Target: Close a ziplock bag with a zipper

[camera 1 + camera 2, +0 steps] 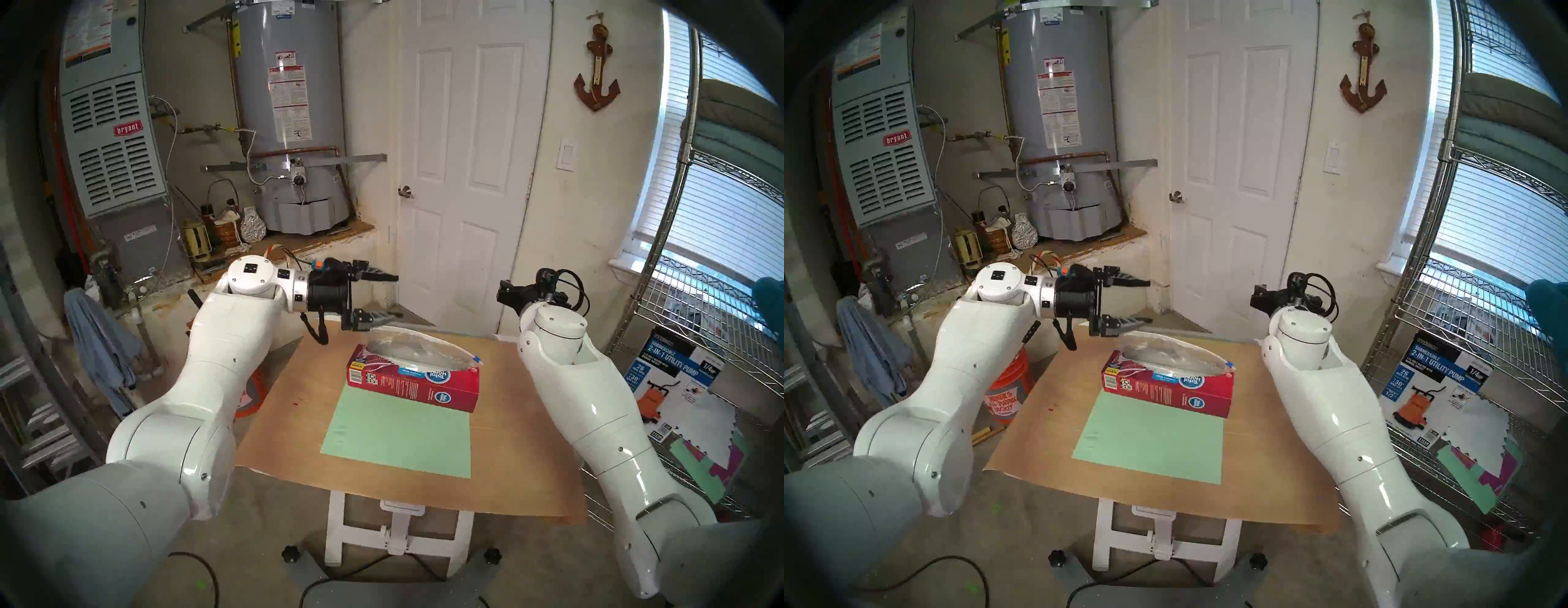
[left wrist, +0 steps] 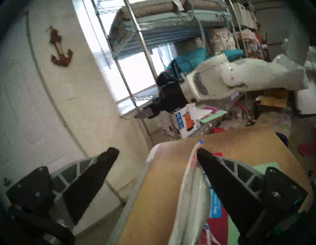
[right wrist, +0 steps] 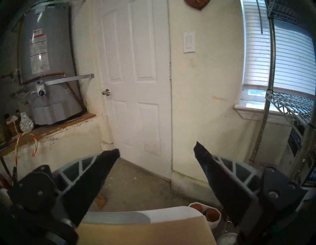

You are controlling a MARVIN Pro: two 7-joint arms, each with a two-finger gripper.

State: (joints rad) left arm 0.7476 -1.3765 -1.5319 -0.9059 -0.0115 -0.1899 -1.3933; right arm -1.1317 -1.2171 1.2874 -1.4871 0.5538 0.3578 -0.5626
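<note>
The clear ziplock bag (image 1: 418, 349) lies on top of a red box (image 1: 418, 388) at the far middle of the table, its top bulging in an oval. Its tiny blue zipper (image 1: 478, 360) sits at the bag's right end, and the left wrist view also shows the zipper (image 2: 201, 141). My left gripper (image 1: 398, 297) hangs open just above the bag's left end, holding nothing. In the left wrist view one finger (image 2: 222, 184) overlaps the bag's white strip (image 2: 183, 181); whether they touch I cannot tell. My right gripper (image 3: 156, 150) stands open and empty beyond the table's far right corner.
A green sheet (image 1: 399, 433) lies on the brown tabletop (image 1: 530, 446) in front of the box. A wire shelf (image 1: 721, 305) with a pump carton stands to the right. An orange bucket (image 1: 1009, 395) sits on the floor at the left. A white door (image 1: 462, 170) is behind.
</note>
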